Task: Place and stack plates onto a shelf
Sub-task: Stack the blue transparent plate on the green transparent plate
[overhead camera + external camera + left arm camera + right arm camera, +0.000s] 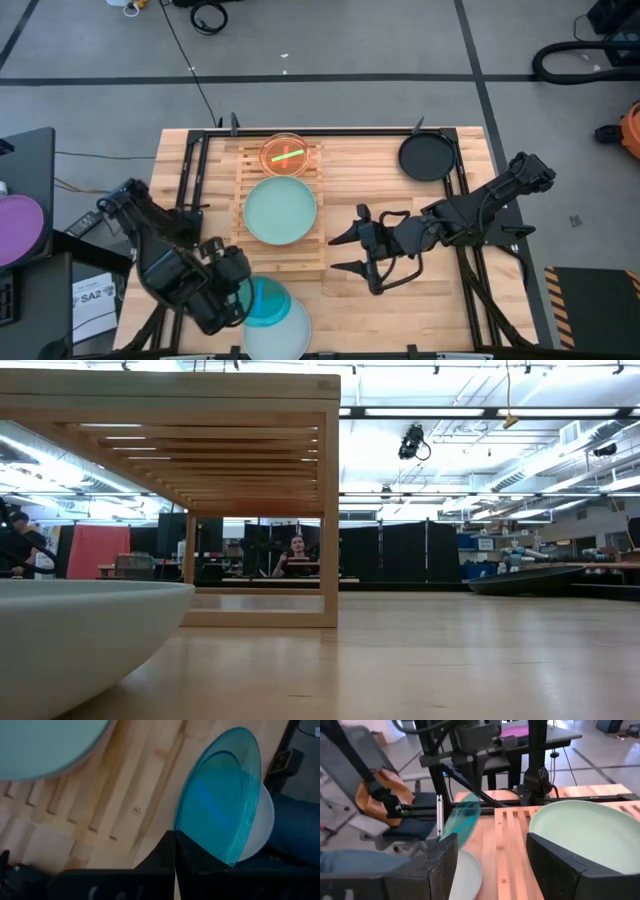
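The shelf [283, 250], a slatted light-wood rack, stands mid-table. On its slats rest a mint-green plate [280, 210] and, at the far end, a small red-orange plate [290, 155]. At the near left my left gripper [236, 283] is shut on a translucent blue plate [220, 805], which is raised over a whitish plate [285, 332] lying on the table. My right gripper [492, 865] hovers open just right of the shelf, its fingers pointing toward the mint plate [590, 835], with nothing between them. My left gripper pinches the blue plate's rim [187, 827] between its two shut fingers, on the plate's left side. The fingers slant steeply down from the table's left. The plate [462, 822] is tilted and looks lifted off the whitish plate [264, 822].
A black round disc [428, 157] lies at the table's far right corner. A purple disc [20, 225] sits on a stand off the table's left side. Black frame rails run along the table's edges. Bare planks lie between the shelf and the right rail.
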`<state>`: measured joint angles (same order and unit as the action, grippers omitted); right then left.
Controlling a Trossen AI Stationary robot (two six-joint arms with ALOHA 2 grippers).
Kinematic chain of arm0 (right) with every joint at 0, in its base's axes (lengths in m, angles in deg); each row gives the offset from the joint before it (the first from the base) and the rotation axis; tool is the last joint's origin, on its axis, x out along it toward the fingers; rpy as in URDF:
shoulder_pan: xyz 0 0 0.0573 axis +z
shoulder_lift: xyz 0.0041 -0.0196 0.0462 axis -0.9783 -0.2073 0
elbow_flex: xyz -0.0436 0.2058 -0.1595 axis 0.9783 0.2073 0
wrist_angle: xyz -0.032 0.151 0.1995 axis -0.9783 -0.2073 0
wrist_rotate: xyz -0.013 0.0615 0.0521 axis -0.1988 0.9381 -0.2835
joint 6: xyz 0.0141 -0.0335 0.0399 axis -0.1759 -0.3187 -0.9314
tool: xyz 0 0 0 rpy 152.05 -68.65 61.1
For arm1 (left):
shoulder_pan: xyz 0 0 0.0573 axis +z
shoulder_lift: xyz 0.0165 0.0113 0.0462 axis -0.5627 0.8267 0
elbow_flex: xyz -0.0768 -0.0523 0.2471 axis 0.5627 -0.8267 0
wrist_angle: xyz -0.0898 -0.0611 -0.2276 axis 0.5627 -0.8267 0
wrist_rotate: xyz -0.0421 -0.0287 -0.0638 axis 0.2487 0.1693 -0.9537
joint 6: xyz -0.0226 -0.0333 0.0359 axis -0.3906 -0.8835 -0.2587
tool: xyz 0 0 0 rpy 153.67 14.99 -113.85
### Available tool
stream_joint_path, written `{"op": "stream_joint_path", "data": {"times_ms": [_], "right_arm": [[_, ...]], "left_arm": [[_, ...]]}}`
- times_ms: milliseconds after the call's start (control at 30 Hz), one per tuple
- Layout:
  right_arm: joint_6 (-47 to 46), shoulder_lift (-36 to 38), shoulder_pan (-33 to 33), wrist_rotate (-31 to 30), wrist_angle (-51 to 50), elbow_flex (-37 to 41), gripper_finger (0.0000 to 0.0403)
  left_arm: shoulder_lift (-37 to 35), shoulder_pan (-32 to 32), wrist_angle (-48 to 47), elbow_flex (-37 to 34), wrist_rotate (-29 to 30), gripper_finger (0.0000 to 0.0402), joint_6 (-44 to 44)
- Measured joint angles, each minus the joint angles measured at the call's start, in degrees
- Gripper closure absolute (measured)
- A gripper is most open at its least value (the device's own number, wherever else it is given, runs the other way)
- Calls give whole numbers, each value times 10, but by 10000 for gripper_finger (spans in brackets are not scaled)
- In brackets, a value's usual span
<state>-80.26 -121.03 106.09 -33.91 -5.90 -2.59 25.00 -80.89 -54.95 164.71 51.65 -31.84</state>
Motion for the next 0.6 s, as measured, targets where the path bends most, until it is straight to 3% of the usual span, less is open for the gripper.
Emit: {"op": "stream_joint_path", "data": {"times_ms": [367, 600], "right_arm": [[-93, -97, 1, -68, 67, 0, 163], [-96, -161, 1, -105, 135, 0, 163]], "left_arm": [[0, 59, 7, 0, -14, 401, 12], [0, 70, 12, 0, -17, 401, 11]]}}
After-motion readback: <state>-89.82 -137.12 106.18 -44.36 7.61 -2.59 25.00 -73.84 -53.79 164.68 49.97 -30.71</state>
